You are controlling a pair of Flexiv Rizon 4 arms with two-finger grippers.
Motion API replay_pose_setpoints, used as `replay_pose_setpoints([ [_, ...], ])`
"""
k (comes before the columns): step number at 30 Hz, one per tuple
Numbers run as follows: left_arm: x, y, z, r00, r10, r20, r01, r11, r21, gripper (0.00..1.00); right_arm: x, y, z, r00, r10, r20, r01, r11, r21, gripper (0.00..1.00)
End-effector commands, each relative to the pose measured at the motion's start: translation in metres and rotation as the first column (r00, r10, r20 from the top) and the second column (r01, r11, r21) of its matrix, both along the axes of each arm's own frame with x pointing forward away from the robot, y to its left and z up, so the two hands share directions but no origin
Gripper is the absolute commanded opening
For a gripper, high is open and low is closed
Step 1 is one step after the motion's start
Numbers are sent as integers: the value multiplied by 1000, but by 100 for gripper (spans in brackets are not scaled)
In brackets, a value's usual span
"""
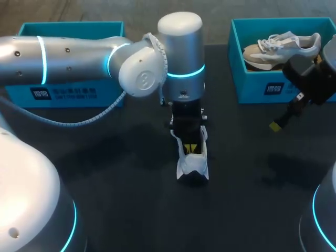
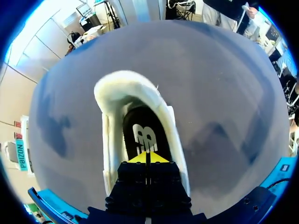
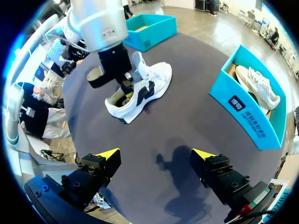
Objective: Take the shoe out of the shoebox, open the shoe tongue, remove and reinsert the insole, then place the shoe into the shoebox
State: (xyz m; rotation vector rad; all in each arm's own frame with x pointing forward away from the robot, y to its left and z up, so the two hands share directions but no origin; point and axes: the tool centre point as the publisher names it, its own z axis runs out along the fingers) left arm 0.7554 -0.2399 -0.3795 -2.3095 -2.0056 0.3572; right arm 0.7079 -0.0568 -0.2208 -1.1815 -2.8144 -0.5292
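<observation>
Starting at the left pincer (image 2: 148, 157), what is it doing? (Lee)

Its yellow tips are pressed together, down inside the white shoe (image 2: 112, 93), right on the black insole (image 2: 142, 130). Whether a fold of the insole sits between them, I cannot tell. The shoe stands on the dark surface (image 1: 105, 173), in the middle and outside both boxes. (Mo)

So the step in hand looks like the insole. How should it be done well? (Lee)

I'd judge it needs a sure pinch on the insole's edge. Then draw it up and back along the shoe's length, slowly, so it peels rather than jerks free. Nothing pins the shoe, so it may lift with the insole. The right pincer (image 3: 155, 154) could steady it. (Mo)

Where is that one? (Lee)

Spread wide, holding nothing, hanging above bare surface well apart from the shoe, near the right shoebox (image 1: 252, 89). (Mo)

Counts? (Lee)

Two shoes: the one being worked, and a second shoe (image 1: 281, 46) lying in the right shoebox. Two teal shoeboxes; the left shoebox (image 1: 68, 101) is partly hidden behind the left arm (image 1: 79, 58). One insole is in sight. Two pincers. (Mo)
</observation>
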Motion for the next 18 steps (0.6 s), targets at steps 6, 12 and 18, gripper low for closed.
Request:
replay_pose_setpoints([
  [6,-10,6,31,993,-26,119,26,1000,5,0,1,1,-1,1000,-1,-1,1,1000,-3,100],
  [12,-4,2,40,965,11,260,-13,1000,4,0,1,1,-1,1000,-1,-1,1,1000,-3,100],
  [18,1,-1,45,936,6,352,-12,1000,15,0,1,1,-1,1000,-1,-1,1,1000,-3,100],
])
